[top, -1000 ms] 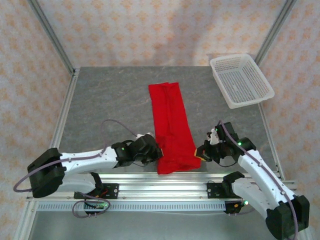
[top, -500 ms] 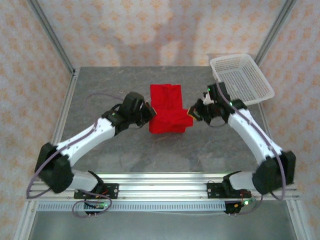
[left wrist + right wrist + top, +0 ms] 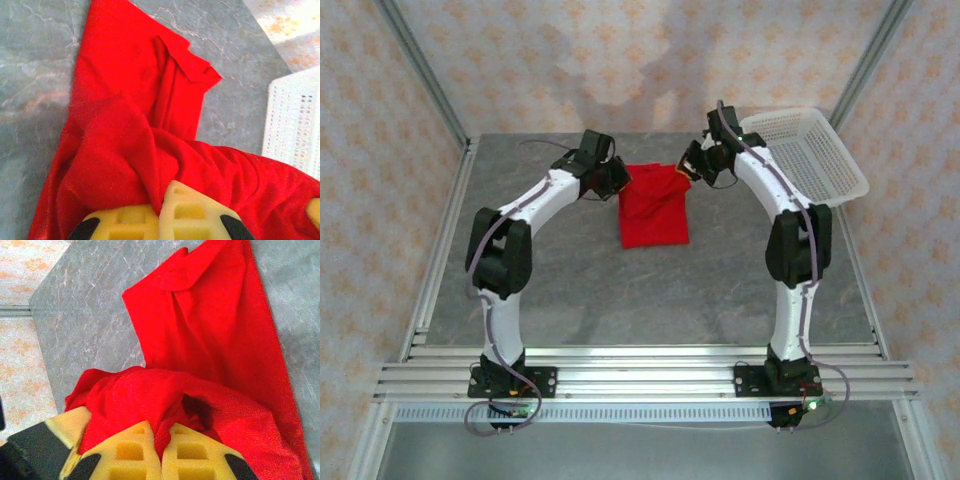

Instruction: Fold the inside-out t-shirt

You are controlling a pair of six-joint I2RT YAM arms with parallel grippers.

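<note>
Red soft cloth, limp and light by the look of it: the inside-out t-shirt (image 3: 655,205) lies doubled over on the grey table (image 3: 570,290), toward the far edge and midway across, well apart from the white basket (image 3: 855,170) at the far right. I find the left gripper (image 3: 617,180) at the shirt's far left corner and the right gripper (image 3: 688,168) at its far right corner; in both wrist views the yellow pads (image 3: 192,207) are pressed together with a fold of red fabric pinched in the seam between them. My judgement: the fabric will sag and bunch wherever it is unsupported (creases gather near each grip), should not slip readily from the pads, and will tolerate a firm pinch. Best holds are the corners and hemmed edges, taking every layer at once, both sides kept level so the fold lands square
</note>
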